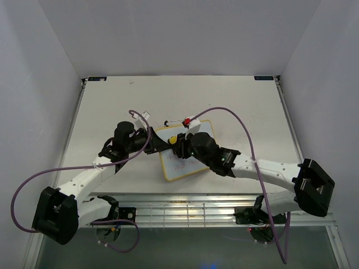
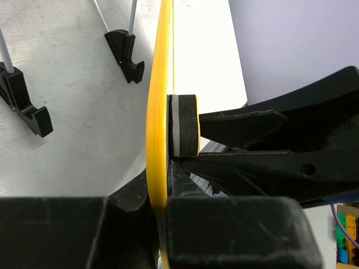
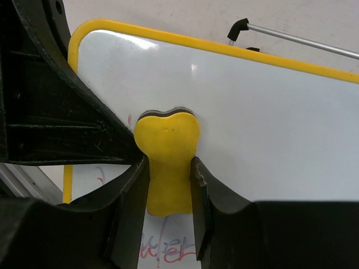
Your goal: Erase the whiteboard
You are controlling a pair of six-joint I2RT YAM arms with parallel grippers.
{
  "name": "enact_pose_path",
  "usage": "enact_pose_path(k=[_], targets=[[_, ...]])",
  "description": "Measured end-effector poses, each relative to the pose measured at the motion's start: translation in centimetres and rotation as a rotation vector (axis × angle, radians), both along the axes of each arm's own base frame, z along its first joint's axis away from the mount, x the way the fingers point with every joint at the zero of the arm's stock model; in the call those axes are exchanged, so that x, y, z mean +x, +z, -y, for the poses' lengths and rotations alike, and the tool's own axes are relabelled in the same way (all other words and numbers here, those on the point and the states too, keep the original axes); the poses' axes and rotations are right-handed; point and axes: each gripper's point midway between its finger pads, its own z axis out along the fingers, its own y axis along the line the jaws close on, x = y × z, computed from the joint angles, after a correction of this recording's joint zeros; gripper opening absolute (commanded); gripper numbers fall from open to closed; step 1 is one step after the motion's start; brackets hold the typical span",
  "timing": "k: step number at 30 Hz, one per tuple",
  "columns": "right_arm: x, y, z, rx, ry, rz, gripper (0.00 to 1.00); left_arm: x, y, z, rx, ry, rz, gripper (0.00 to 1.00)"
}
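Observation:
The whiteboard [image 1: 185, 167], white with a thin yellow frame, is held up over the table with pink-red writing [image 3: 168, 249] on its near part. My left gripper [image 1: 156, 143] is shut on its left edge; in the left wrist view the yellow frame [image 2: 157, 123] runs edge-on between the jaws of the left gripper [image 2: 157, 208]. My right gripper [image 3: 170, 185] is shut on the yellow sponge eraser [image 3: 167, 157], which presses flat on the whiteboard [image 3: 252, 123]. The eraser's dark felt [image 2: 186, 124] touches the board face. The eraser [image 1: 173, 138] sits near the board's upper left.
A thin wire stand [image 3: 291, 39] with black feet [image 2: 127, 51] lies beyond the board. A small red-and-white item [image 1: 188, 121] is part of my right arm. Purple cables [image 1: 247, 131] arch over the table. A metal grate [image 1: 185, 213] runs along the near edge.

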Motion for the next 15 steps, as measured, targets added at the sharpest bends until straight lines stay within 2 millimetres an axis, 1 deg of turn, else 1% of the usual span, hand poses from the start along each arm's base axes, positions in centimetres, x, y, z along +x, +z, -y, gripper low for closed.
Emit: enact_pose_path(k=[5,10,15], targets=[[-0.31,-0.28,0.77,0.062,0.008,-0.012,0.08,-0.45,0.17,0.57,-0.005,-0.021,0.007,0.00],[-0.59,-0.43,0.66,0.075,0.017,-0.010,0.08,-0.56,0.17,0.69,-0.005,-0.024,0.005,0.00],[-0.41,-0.56,0.82,0.082,-0.020,-0.013,0.08,-0.50,0.13,0.66,-0.005,-0.018,0.002,0.00]])
